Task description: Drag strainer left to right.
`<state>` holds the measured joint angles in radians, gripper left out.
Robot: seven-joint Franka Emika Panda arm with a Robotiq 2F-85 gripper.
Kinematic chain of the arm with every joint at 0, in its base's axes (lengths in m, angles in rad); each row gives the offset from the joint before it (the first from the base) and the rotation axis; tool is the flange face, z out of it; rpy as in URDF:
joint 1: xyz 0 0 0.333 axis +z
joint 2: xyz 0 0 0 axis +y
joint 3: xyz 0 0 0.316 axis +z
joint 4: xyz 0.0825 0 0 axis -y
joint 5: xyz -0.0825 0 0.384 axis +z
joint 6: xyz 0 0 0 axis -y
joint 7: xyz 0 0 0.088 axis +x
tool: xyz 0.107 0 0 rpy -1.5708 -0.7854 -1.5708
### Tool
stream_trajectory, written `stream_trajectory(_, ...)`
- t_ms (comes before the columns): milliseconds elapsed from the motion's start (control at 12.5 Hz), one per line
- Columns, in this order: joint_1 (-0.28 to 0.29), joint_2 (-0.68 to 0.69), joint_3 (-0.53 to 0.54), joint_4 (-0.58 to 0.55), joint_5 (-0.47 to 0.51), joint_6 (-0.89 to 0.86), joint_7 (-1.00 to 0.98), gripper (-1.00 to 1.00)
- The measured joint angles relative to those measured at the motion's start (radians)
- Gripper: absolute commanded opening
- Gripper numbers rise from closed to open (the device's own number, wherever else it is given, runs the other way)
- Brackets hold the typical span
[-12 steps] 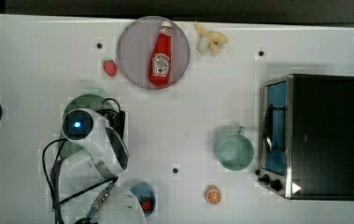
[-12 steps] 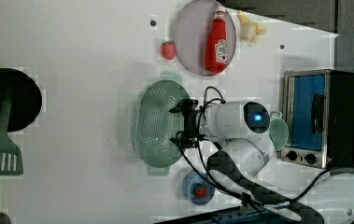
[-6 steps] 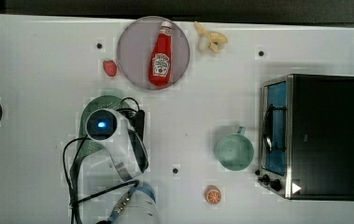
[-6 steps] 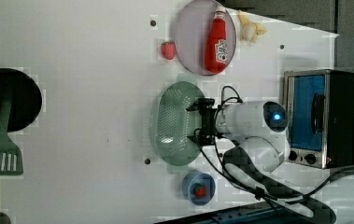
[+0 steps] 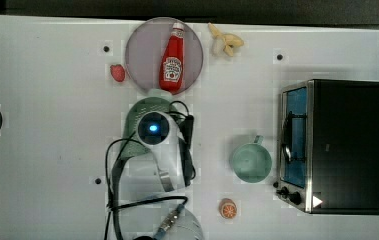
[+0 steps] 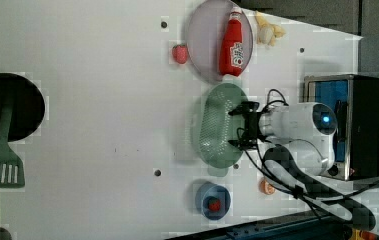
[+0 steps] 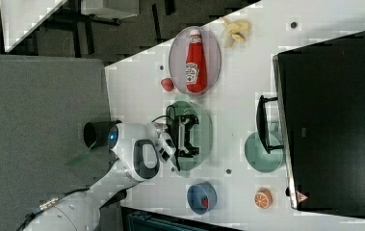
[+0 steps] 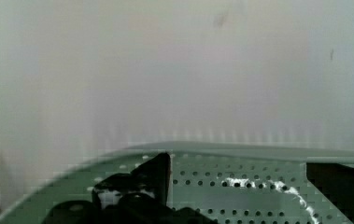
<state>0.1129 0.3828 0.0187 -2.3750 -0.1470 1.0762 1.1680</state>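
The pale green strainer (image 5: 146,106) lies on the white table just below the plate in the top view, mostly covered by my wrist. In the left view the strainer (image 6: 211,131) shows whole, with the grid of holes in its bowl. My gripper (image 6: 240,126) reaches down into the bowl near its right-hand rim in the left view, jaws spread wide and holding nothing. The right view shows the gripper (image 7: 189,136) inside the strainer (image 7: 205,126). In the wrist view both black fingertips (image 8: 158,170) rest over the perforated floor of the strainer (image 8: 240,179).
A grey-lilac plate (image 5: 144,50) with a ketchup bottle (image 5: 172,59) sits close above the strainer in the top view. A teal mug (image 5: 250,161) and a toaster oven (image 5: 334,145) stand to the top view's right. A strawberry (image 5: 117,73), banana (image 5: 225,42), orange (image 5: 228,208) and blue bowl (image 6: 212,200) lie around.
The arm and the strainer have slid together to the right in the top view and the left view, ending just below the plate. The jaws stayed wide open.
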Motion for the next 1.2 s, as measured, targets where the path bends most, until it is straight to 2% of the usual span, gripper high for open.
stream_trajectory(320, -0.023, 0.019, -0.052, 0.000, -0.007, 0.017, -0.136, 1.00)
stream_trajectory(880, -0.037, 0.021, -0.162, -0.004, -0.016, -0.003, -0.228, 1.00)
stream_trajectory(1200, -0.047, 0.020, -0.150, -0.004, 0.002, -0.010, -0.256, 1.00)
